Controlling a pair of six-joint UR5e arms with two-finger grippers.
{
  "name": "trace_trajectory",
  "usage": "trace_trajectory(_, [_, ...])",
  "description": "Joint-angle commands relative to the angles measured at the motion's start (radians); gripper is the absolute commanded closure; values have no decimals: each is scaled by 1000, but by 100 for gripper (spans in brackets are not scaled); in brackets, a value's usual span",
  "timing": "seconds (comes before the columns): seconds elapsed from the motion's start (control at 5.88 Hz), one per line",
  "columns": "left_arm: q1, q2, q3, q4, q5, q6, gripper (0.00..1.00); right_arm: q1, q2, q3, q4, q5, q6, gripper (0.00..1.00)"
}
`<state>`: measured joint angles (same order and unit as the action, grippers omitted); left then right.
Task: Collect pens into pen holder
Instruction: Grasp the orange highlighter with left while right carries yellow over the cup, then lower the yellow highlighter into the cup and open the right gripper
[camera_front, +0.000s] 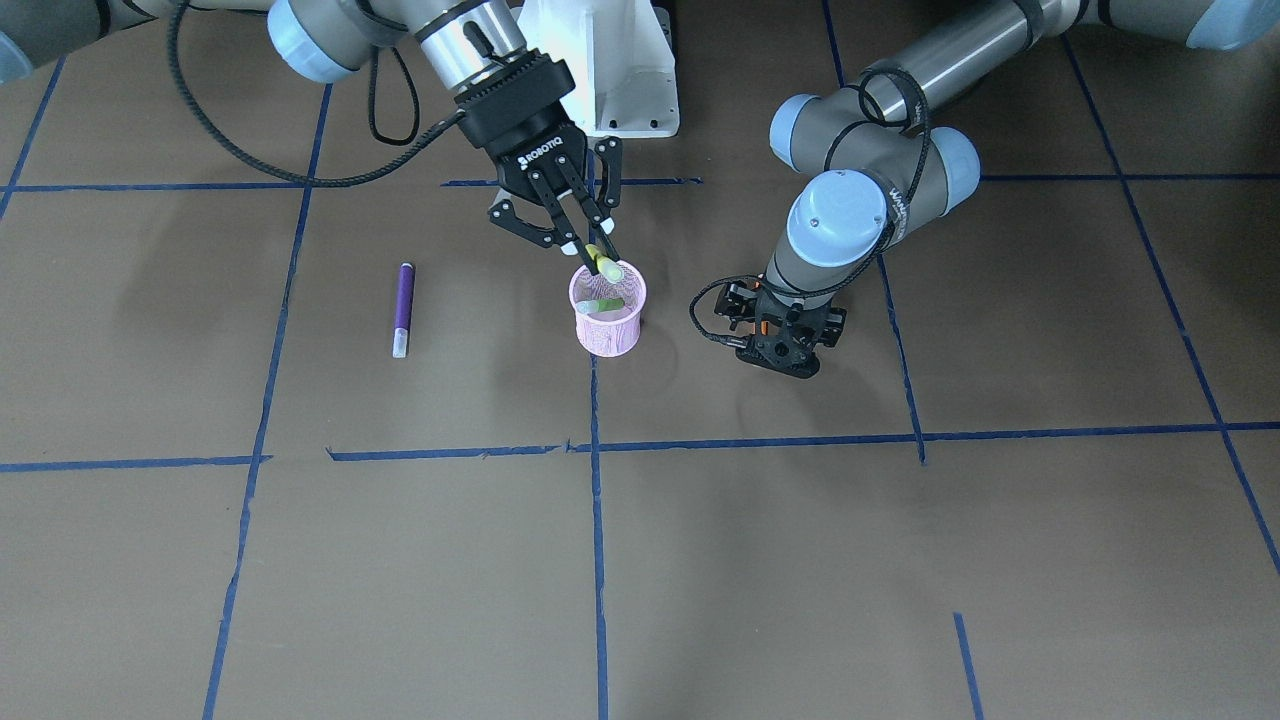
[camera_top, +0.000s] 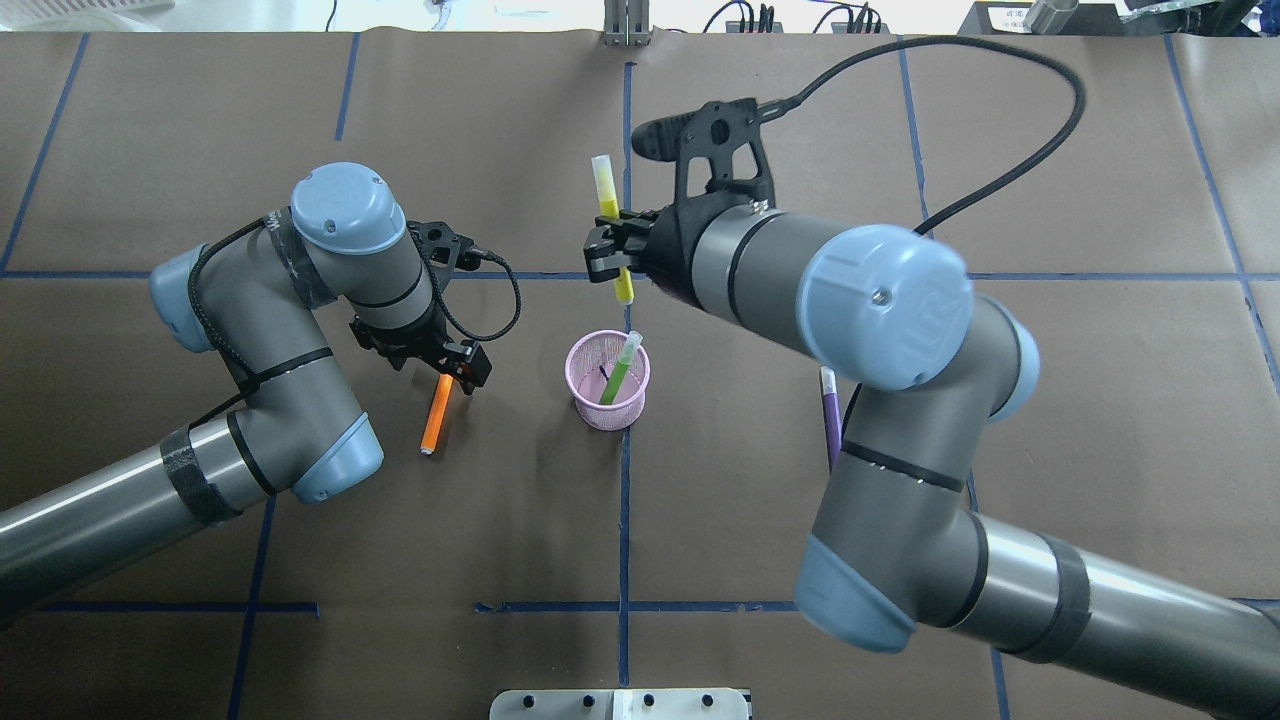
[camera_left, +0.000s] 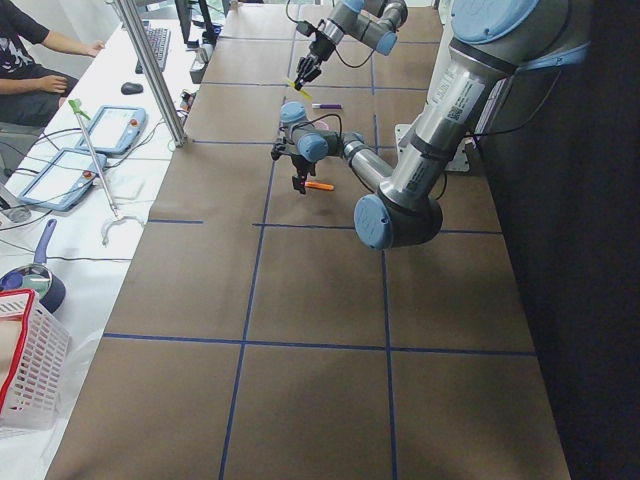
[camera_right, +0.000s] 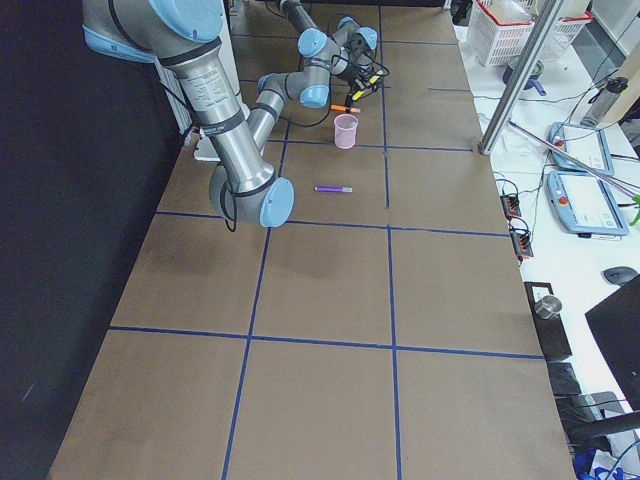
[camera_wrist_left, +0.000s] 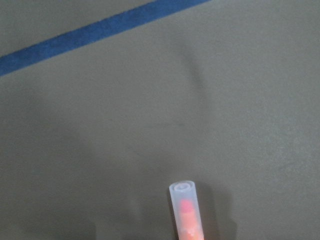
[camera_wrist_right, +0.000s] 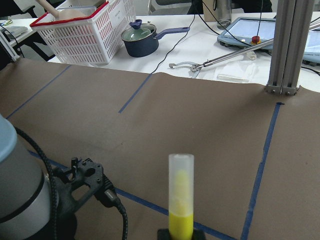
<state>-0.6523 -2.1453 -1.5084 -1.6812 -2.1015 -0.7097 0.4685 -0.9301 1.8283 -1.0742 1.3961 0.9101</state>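
Note:
The pink mesh pen holder (camera_top: 592, 408) stands at the table's middle, and also shows in the front view (camera_front: 608, 338). A green pen (camera_top: 619, 372) leans inside it. My right gripper (camera_top: 612, 256) is shut on a yellow pen (camera_top: 603, 188) and holds it tilted well above the level of the holder's rim (camera_front: 603, 263). An orange pen (camera_top: 435, 420) lies on the table. My left gripper (camera_top: 457, 368) is down over its upper end; the jaws are open. Its pale cap (camera_wrist_left: 184, 196) shows in the left wrist view. A purple pen (camera_front: 404, 300) lies flat, apart from both grippers.
Blue tape lines cross the brown table cover. The robot's white base (camera_front: 610, 60) stands behind the holder. In the overhead view my right arm hides part of the purple pen (camera_top: 829, 400). A white basket (camera_wrist_right: 80, 30) and a pot (camera_wrist_right: 140, 40) sit beyond the table.

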Motion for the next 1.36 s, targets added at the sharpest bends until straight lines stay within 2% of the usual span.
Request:
trace_trajectory(0.0, [0, -2, -3, 0, 0, 1, 0, -31, 40, -113, 31, -67, 16, 99])
trace_trajectory(0.17, [0, -1, -3, 0, 0, 1, 0, -34, 42, -204, 140, -74, 18, 99])
trace_trajectory(0.34, [0, -2, -3, 0, 0, 1, 0, -42, 40, -236, 187, -89, 29, 100])
trace_trajectory(1.19, [0, -2, -3, 2, 0, 1, 0, -83, -6, -221, 186, -88, 30, 100])
